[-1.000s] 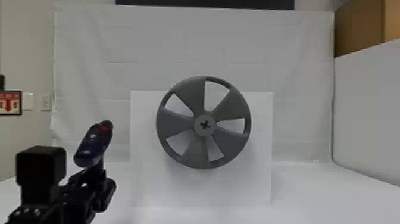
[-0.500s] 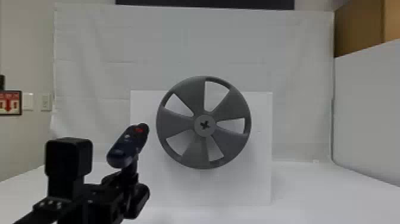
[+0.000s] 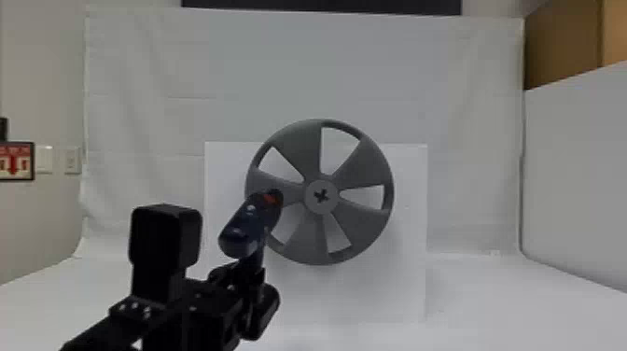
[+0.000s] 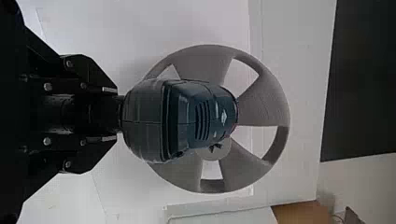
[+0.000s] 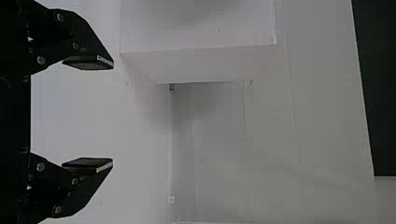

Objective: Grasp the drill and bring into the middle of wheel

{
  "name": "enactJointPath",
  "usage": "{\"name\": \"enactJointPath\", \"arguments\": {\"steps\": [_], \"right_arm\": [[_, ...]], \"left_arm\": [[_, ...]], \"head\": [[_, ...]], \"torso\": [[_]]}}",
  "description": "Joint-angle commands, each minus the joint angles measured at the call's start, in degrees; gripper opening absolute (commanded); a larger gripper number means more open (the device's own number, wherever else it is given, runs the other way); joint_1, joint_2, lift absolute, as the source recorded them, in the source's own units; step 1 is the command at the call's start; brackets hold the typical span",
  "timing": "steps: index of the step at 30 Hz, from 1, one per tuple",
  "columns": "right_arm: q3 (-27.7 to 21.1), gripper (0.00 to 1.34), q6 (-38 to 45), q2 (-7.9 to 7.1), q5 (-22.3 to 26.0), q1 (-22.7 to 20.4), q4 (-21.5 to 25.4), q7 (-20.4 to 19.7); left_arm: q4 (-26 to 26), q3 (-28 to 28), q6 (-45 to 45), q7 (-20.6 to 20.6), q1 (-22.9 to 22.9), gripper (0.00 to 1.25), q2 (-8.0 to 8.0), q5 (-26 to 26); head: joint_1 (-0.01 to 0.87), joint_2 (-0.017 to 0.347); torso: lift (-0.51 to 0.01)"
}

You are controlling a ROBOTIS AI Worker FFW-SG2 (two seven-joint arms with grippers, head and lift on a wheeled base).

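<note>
In the head view my left gripper [image 3: 254, 275] holds the dark blue drill [image 3: 242, 228] upright by its handle. The drill's red-marked front end overlaps the lower left part of the grey wheel [image 3: 357, 214], left of the hub with its cross-shaped hole. Whether drill and wheel touch, I cannot tell. In the left wrist view my left gripper [image 4: 109, 114] is shut on the handle, and the drill body [image 4: 182, 119] covers part of the wheel [image 4: 264, 105], beside the hub. My idle right gripper [image 5: 107, 114] stands open in the right wrist view, nothing between its fingers.
Behind the wheel stands a white box [image 3: 410, 280] on the white table [image 3: 504, 308]. A white curtain [image 3: 154, 116] hangs at the back, and a white partition [image 3: 578, 186] runs along the right side.
My left arm has moved to the right with the drill, from well left of the wheel to where the drill overlaps the wheel's left part. The wheel has stayed in place.
</note>
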State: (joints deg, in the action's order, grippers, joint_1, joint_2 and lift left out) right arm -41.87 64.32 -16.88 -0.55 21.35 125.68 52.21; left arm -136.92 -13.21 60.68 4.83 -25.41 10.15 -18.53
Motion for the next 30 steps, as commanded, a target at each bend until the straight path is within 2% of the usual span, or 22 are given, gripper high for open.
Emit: {"name": "enactJointPath", "arguments": {"steps": [1, 12, 30], "right_arm": [[0.38, 0.82, 0.02, 0.00, -0.50, 0.01, -0.09, 0.00], [0.82, 0.82, 0.10, 0.09, -0.94, 0.09, -0.09, 0.00], [1.79, 0.82, 0.37, 0.00, -1.82, 0.18, -0.09, 0.00]], "left_arm": [[0.51, -1.56, 0.06, 0.00, -1.40, 0.03, 0.13, -1.42], [2.80, -4.37, 0.06, -0.09, -3.77, 0.03, 0.13, -4.06], [9.04, -6.39, -2.05, 0.00, -7.29, 0.03, -0.83, -2.66]], "head": [[0.000, 0.000], [0.000, 0.000], [0.000, 0.000]], "torso": [[-0.406], [-0.406], [-0.406]]}}
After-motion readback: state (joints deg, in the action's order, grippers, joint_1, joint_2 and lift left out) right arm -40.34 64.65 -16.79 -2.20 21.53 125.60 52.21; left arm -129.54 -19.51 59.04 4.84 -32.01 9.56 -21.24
